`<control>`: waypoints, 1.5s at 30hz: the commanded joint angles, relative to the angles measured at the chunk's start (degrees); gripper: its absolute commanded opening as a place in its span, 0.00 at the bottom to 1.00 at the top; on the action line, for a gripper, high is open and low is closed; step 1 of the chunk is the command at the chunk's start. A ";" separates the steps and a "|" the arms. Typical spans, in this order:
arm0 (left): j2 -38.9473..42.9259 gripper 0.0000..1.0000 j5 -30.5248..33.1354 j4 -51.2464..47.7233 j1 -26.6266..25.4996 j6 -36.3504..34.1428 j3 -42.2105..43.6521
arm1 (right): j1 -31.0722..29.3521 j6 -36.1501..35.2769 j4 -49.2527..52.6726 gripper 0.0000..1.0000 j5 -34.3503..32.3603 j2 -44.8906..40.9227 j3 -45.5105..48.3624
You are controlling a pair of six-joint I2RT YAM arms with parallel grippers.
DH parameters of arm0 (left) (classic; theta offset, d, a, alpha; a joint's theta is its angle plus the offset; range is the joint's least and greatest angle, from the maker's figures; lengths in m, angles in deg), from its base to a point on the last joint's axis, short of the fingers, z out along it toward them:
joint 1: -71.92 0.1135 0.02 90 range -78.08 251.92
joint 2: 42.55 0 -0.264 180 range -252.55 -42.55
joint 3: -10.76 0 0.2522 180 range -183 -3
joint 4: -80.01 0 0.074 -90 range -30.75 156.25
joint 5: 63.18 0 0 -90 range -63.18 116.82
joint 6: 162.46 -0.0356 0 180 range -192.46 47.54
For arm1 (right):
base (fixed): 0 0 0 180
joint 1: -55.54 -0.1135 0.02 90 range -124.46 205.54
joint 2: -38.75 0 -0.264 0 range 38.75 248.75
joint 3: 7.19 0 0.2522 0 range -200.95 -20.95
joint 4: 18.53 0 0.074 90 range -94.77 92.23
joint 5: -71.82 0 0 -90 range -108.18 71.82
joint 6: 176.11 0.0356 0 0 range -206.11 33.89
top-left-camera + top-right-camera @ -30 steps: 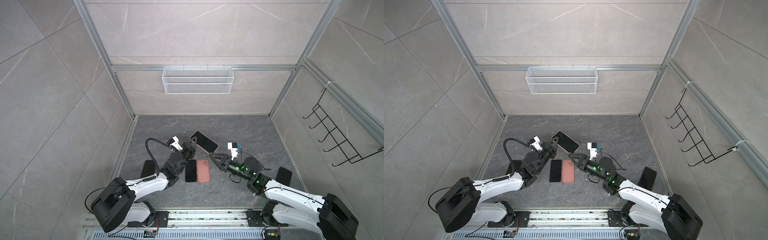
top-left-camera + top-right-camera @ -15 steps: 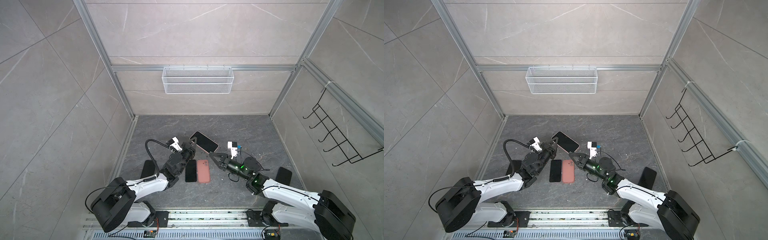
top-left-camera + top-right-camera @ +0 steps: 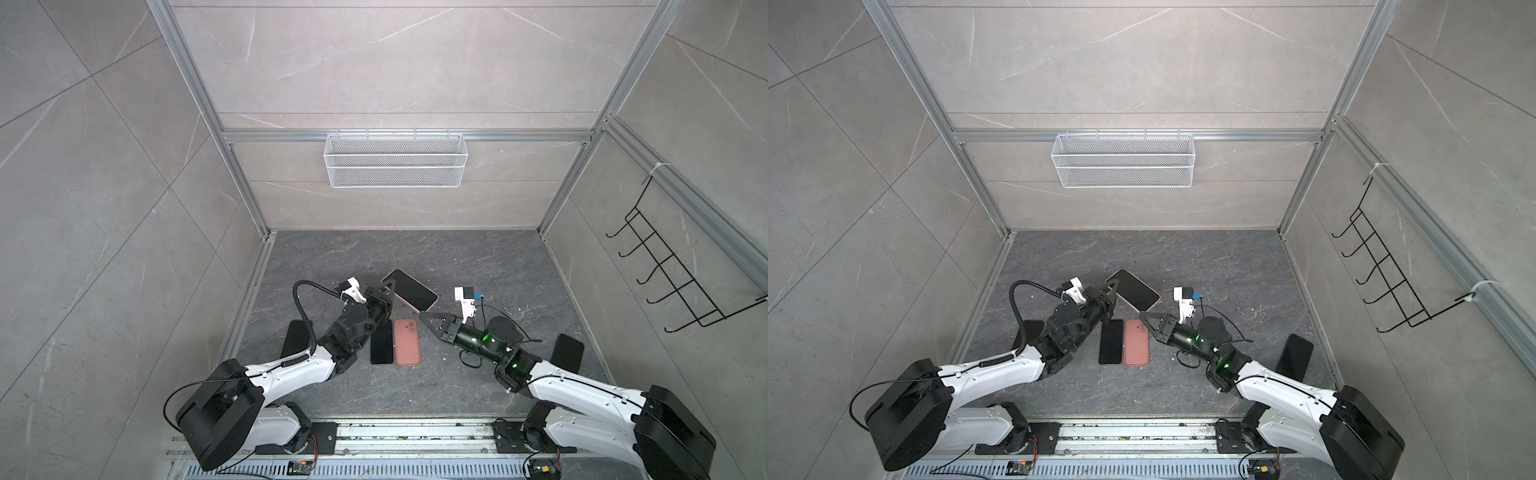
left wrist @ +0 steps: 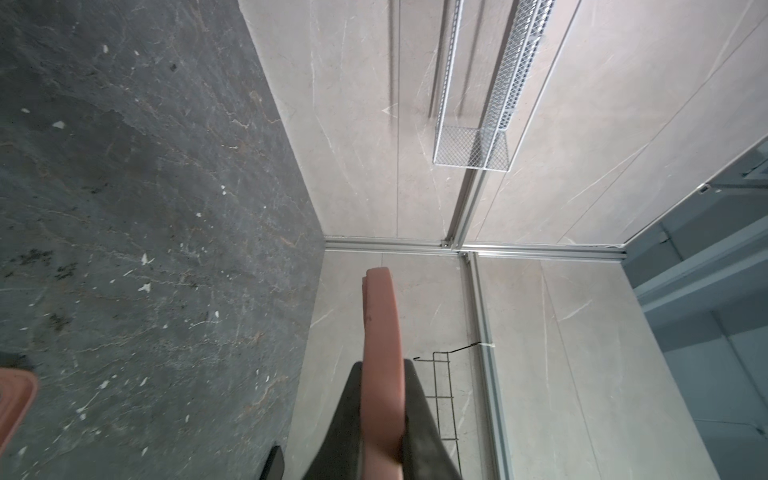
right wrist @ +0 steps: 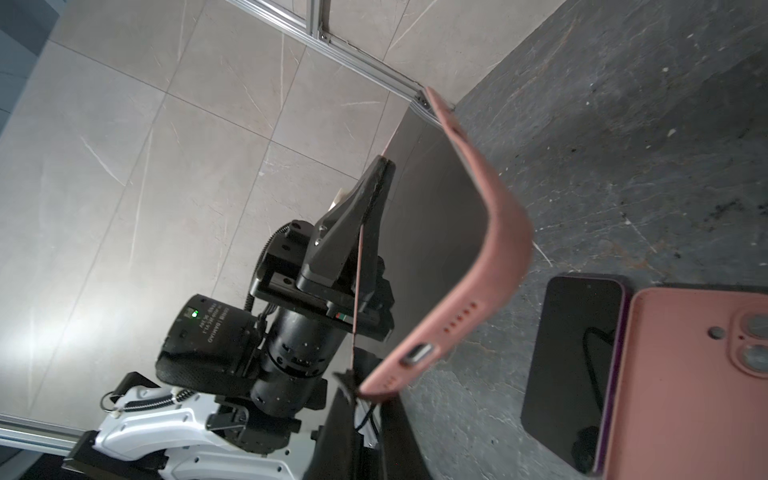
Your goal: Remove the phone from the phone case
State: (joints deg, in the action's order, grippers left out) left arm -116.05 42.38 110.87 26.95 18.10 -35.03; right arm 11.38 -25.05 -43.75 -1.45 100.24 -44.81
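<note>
Up off the grey stone floor (image 3: 457, 257): black glass phone (image 3: 409, 286) inside its soft pink rubber phone case (image 5: 503, 232). Clamped tight on one long side by the left gripper (image 3: 390, 286). Pinched at the plug-end corner by the right gripper (image 3: 422, 314), nearly closed. Likely light, bendy at the rim, slippery inside. Best to peel that corner lip, not squeeze glass.
</note>
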 commanded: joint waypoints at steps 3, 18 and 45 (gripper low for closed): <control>2.79 0.00 -1.70 -3.99 0.27 0.87 -6.20 | -3.50 -19.06 21.45 0.00 -0.85 -0.75 -5.89; 4.52 0.00 -6.19 -0.99 3.02 0.29 -4.30 | -3.62 -24.51 38.99 0.52 -13.14 -16.17 -5.67; 3.73 0.00 -10.54 7.69 3.96 -2.48 -0.85 | -2.45 -0.43 5.56 0.56 -1.16 -1.45 -7.46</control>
State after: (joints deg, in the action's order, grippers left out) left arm -113.84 32.17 111.03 31.06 16.62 -35.42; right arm 8.49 -28.22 -31.10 -3.42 97.73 -52.83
